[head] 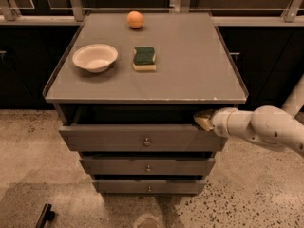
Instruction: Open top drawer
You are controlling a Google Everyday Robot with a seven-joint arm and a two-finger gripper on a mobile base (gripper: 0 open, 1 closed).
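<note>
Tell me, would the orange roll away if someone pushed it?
Probably: the orange looks round on a flat cabinet top, so a push would likely roll it. Its smooth shape suggests firmness. The gripper is at the right corner of the top drawer.
</note>
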